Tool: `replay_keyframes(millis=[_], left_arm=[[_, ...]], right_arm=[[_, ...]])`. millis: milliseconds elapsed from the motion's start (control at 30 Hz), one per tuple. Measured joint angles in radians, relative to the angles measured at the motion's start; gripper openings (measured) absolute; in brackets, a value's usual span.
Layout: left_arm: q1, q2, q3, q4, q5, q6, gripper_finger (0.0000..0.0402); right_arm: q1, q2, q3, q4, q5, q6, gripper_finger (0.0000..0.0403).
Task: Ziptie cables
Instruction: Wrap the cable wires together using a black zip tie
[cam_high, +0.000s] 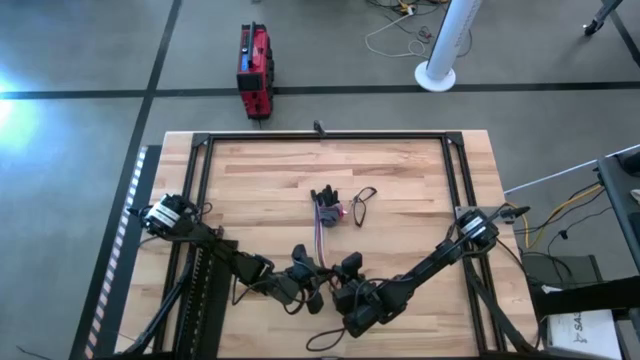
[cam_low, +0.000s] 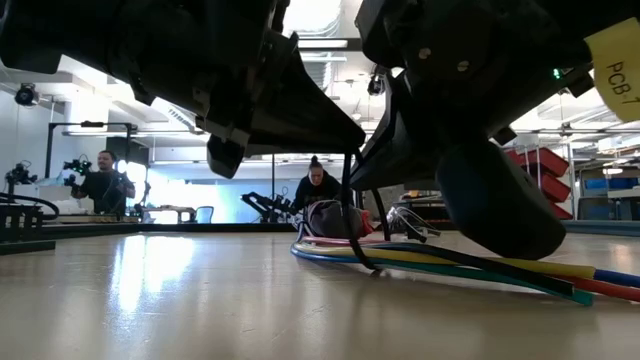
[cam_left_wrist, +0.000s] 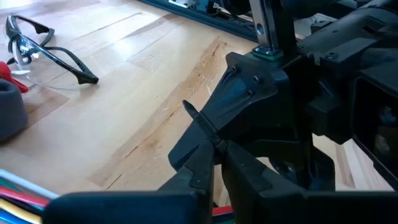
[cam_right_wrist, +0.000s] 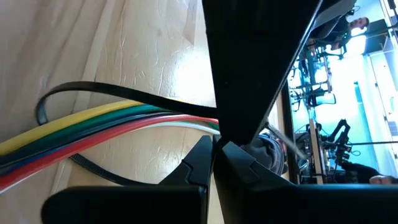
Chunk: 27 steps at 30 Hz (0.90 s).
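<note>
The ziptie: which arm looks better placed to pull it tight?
Probably the right: the right gripper is shut on the ziptie looped around the cables. The left gripper is close beside it.

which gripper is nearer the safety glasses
Right, though only slightly. The right gripper sits below the glasses in the high view, almost straight under them. The left gripper is at much the same depth but farther to their left.
</note>
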Motion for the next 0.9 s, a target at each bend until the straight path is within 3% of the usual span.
replay_keyframes(millis=[333,633,900], left_arm=[[0.001,-0.001,0.0,0.001,0.027,0.073,0.0003],[0.001,-0.001,0.0,0.001,0.028,0.156,0.0001],[0.001,-0.001,0.0,0.009,0.079,0.294,0.0001]], right_arm=[[0.01,-0.026,0.0,-0.004,-0.031,0.006,0.001],[0.013,-0.132,0.0,-0.135,-0.252,0.185,0.0103],[0.019,-0.247,0.0,-0.223,-0.305,0.23,0.0161]])
